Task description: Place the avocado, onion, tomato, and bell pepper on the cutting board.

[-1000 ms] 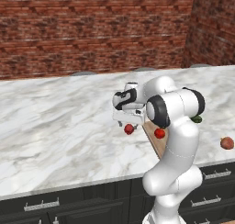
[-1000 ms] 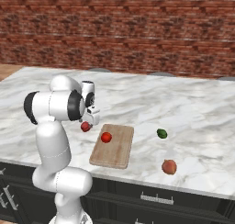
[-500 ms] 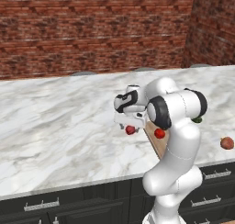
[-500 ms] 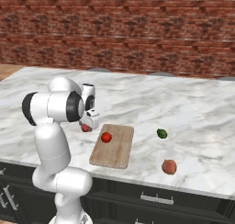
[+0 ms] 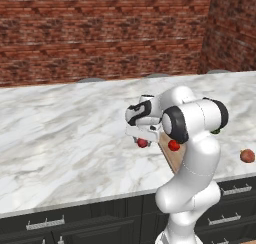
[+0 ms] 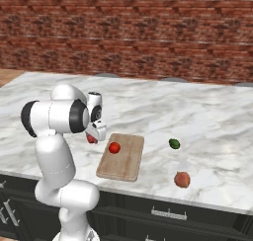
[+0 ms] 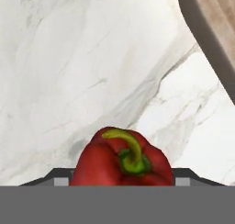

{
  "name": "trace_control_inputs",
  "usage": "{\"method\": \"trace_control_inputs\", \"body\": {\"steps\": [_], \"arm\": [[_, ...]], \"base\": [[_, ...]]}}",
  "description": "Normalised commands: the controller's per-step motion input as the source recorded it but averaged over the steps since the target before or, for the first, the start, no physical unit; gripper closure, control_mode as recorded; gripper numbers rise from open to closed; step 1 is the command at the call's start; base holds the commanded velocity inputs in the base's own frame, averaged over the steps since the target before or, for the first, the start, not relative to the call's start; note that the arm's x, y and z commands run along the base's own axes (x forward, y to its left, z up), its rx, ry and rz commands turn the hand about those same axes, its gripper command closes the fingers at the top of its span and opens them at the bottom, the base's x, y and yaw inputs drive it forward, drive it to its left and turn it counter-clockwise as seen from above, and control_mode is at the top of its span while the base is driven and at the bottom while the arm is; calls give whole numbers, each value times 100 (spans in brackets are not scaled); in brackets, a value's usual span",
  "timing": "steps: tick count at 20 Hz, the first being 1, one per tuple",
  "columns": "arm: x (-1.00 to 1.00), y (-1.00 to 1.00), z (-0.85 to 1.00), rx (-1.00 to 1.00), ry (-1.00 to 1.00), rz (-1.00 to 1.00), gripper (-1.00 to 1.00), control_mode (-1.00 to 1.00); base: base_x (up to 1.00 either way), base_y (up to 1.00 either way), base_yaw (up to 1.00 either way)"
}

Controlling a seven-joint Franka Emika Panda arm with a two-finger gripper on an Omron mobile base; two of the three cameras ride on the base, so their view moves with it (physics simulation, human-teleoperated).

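Note:
A red bell pepper (image 7: 121,161) with a green stem lies on the marble counter just left of the cutting board (image 6: 126,161). My gripper (image 5: 142,138) is down over it, and in the hand view the fingers (image 7: 62,178) press against both of its sides, shut on it. A red tomato (image 6: 114,147) sits on the board's far left part. The green avocado (image 6: 174,143) and the peach onion (image 6: 182,179) rest on the counter to the right of the board.
A brick wall backs the counter (image 5: 65,133). The counter's front edge runs close below the board, with dark drawers (image 6: 168,215) underneath. Open marble spreads left of the pepper.
The gripper has sunk a little onto the bell pepper and its jaws have closed in on it. The other vegetables and the board have not moved.

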Motion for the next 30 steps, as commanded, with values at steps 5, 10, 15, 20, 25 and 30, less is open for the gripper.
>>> {"method": "trace_control_inputs", "body": {"steps": [5,10,15,20,25,30], "arm": [[-11,-1,17,0,-12,-2,100,-100],[-40,-8,63,0,-19,-1,100,-100],[-66,-29,67,0,-14,-5,100,-100],[-69,-58,50,0,-14,-2,100,-100],[-71,-52,32,0,-10,-1,100,-100],[-64,-57,7,0,-1,-4,100,-100]], "base": [[0,0,0],[0,0,0],[0,0,0],[0,0,0],[0,0,0],[0,0,0]]}}
